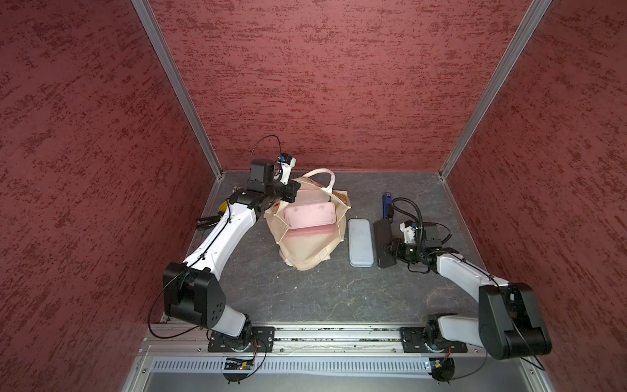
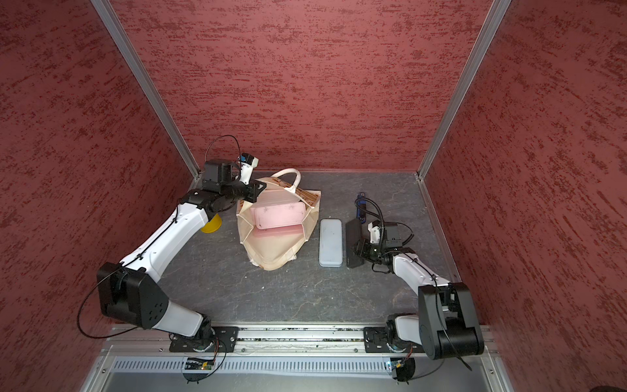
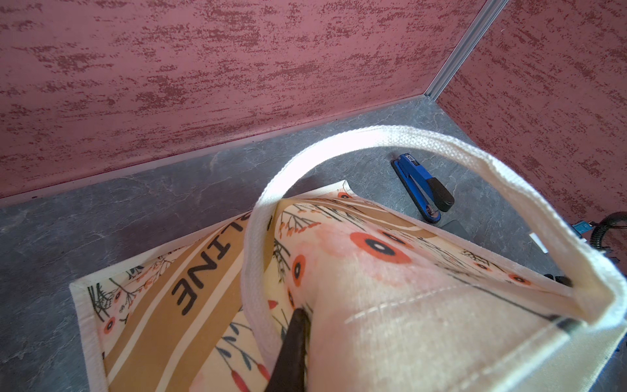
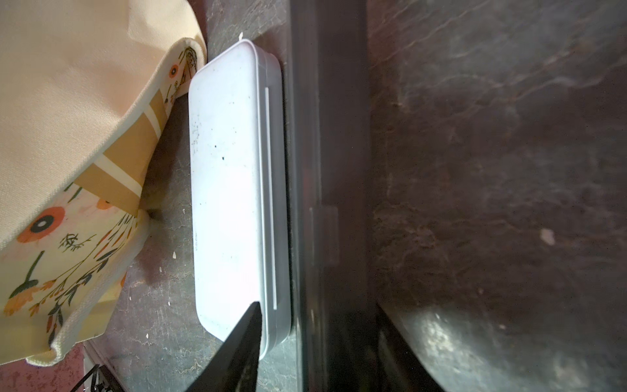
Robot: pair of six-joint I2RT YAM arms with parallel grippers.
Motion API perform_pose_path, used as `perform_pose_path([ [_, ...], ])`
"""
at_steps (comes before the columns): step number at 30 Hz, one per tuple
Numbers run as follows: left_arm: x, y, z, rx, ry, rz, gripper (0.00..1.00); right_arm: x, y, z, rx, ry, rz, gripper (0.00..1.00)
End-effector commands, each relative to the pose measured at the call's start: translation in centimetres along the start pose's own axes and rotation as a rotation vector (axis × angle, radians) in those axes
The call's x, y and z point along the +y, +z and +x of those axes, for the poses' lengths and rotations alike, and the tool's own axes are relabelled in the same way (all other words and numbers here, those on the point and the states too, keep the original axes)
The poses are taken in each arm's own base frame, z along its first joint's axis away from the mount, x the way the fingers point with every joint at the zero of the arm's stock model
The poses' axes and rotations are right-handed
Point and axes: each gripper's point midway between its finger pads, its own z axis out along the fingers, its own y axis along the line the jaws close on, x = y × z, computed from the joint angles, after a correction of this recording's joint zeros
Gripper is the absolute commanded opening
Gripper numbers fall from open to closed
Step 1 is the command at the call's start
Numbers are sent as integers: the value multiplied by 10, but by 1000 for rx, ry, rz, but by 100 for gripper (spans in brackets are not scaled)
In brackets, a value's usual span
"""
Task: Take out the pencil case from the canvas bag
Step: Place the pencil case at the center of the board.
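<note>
Grey tabletop (image 1: 305, 298) | left jaws clamp canvas bag (image 1: 305, 253) | right jaws parted astride black case (image 1: 382, 237) | grey case (image 1: 360, 242) beside

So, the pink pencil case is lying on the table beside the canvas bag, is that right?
Not quite: the pink pencil case is inside the open canvas bag, as both top views show; the pale blue case lies on the table beside it.
</note>
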Motion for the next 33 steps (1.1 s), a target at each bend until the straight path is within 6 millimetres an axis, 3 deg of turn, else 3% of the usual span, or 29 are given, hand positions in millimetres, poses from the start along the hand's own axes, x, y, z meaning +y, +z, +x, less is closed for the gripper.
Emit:
perform_pose_path([
  [1,-10,-3,-5,-16,0,32,0,0,-4,-13,-41,-23,17,52],
  [22,-10,-5,-6,-19,5,28,0,-1,-23,-34,-102,-40,112,60],
  [27,-13,-7,-9,-28,1,40,0,16,-40,-52,-159,-25,93,60],
  [33,-19,1,-5,-11,-14,68,0,60,-74,-75,-271,-44,0,58],
])
